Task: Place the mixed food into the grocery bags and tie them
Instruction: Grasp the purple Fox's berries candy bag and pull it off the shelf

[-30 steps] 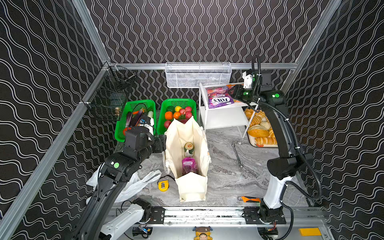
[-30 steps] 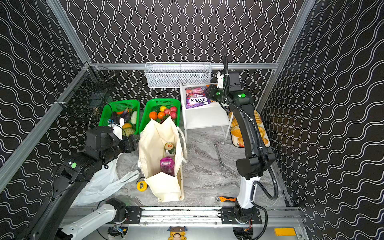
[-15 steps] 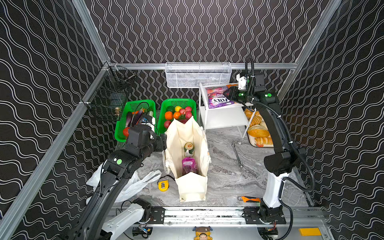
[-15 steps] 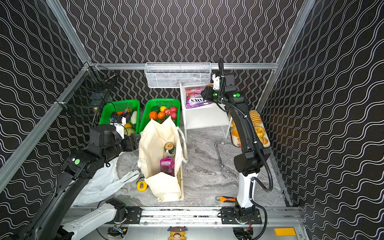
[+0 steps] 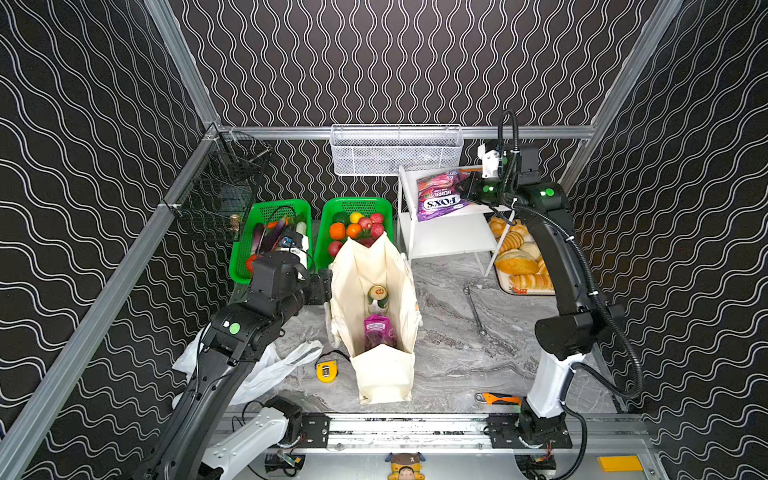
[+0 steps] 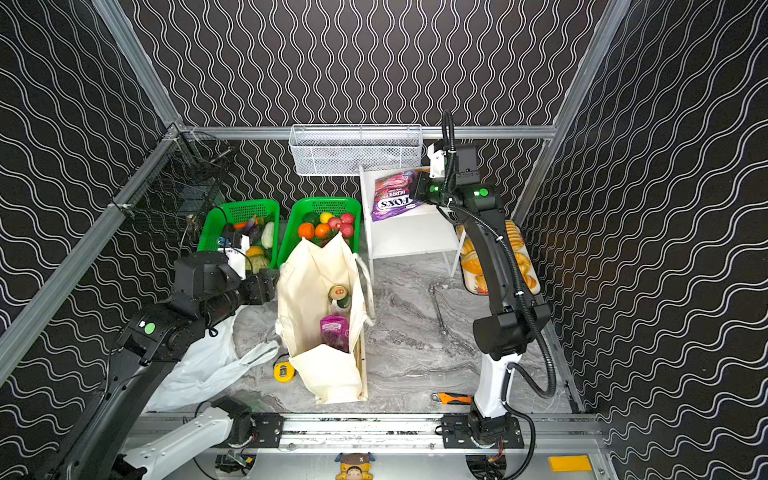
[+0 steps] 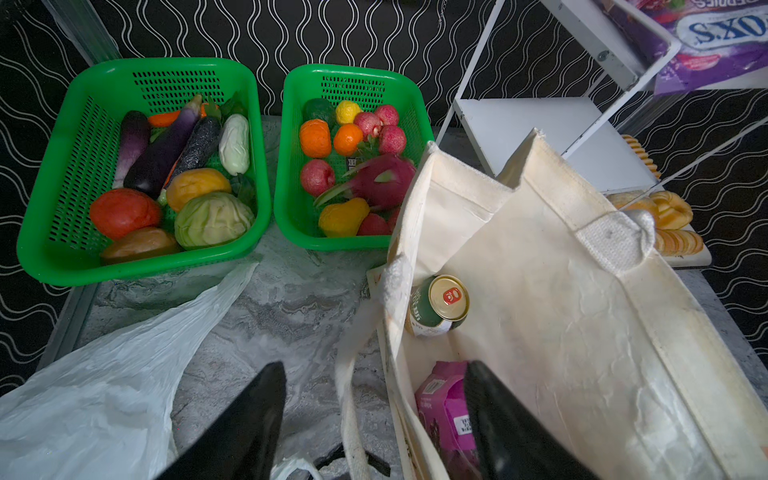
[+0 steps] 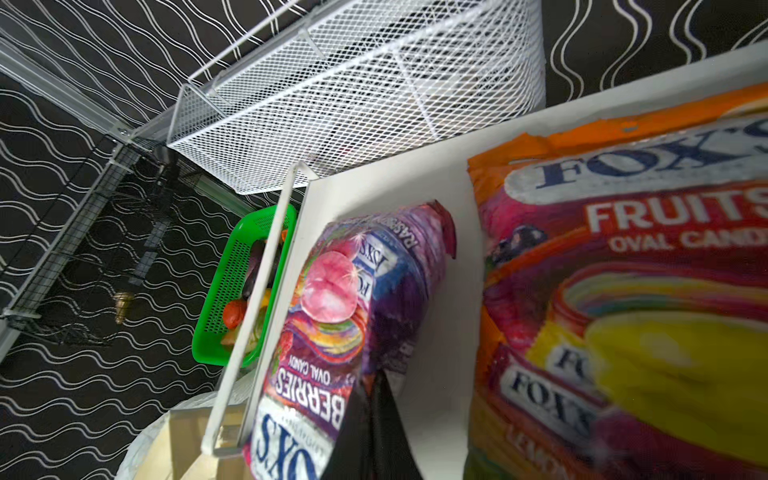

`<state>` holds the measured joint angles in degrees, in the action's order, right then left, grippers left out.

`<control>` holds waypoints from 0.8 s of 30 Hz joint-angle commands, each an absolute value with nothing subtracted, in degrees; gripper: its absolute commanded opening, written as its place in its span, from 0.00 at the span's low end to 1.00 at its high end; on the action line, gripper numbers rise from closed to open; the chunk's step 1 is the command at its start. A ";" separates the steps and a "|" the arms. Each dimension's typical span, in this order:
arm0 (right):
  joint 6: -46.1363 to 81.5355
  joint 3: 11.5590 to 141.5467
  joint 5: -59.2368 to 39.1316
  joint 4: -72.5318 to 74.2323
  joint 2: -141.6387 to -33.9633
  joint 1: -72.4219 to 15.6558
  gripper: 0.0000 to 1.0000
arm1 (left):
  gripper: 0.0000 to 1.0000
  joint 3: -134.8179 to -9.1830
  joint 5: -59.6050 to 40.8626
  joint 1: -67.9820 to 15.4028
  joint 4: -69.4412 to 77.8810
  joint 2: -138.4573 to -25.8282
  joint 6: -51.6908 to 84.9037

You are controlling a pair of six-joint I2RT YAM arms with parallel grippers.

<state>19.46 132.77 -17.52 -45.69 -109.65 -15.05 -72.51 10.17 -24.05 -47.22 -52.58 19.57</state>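
A purple FOX'S candy packet [image 5: 440, 199] [image 6: 392, 199] lies on top of the white shelf [image 5: 449, 237]. My right gripper [image 5: 467, 193] [image 8: 376, 399] is shut on that packet's edge [image 8: 332, 324]. The cream cloth tote [image 5: 384, 370] [image 7: 561, 311] stands open mid-table. Inside it are a green can [image 5: 377, 294] [image 7: 436, 307] and a pink-purple snack packet [image 5: 377, 330] [image 7: 444, 403]. My left gripper [image 5: 326, 286] [image 7: 374, 368] is open astride the tote's left wall, one finger inside and one outside. The white plastic bag [image 5: 266, 370] [image 7: 104, 374] lies flat to the left. Toy fruits [image 7: 353, 137] fill a green basket [image 5: 357, 203].
An orange FOX'S packet [image 8: 623, 270] lies beside the purple one. A second green basket [image 5: 241, 257] holds toy vegetables. A bread tray [image 5: 519, 257] sits at the right, a white wire basket [image 5: 395, 149] at the back. A tape measure [image 5: 327, 371], wrench [image 5: 473, 307] and cutter [image 5: 498, 399] lie on the table.
My right gripper has moved left across the shelf top to the purple packet and shut on its edge. The left arm has shifted only slightly beside the tote.
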 commanded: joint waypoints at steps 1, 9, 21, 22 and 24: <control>19.80 131.82 -19.99 -40.58 -106.50 -15.20 0.00 | 0.71 -72.10 9.84 -23.98 -46.15 -52.05 20.39; 22.44 129.13 -21.88 -36.82 -99.02 -15.25 0.00 | 0.72 -71.74 9.80 -23.95 -46.53 -50.91 21.07; 28.87 108.64 -30.47 -25.26 -79.48 -18.00 0.00 | 0.73 -70.49 8.43 -23.96 -45.70 -49.40 21.92; 28.88 106.91 -30.42 -25.06 -78.10 -19.09 0.00 | 0.73 -70.32 8.22 -23.99 -45.70 -49.29 22.18; 28.83 103.19 -29.22 -25.07 -75.42 -22.73 0.00 | 0.74 -70.01 7.79 -23.98 -45.62 -49.05 22.62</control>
<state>27.79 106.21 -27.64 -29.95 -77.84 -19.97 -70.30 8.67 -24.05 -46.74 -49.36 21.26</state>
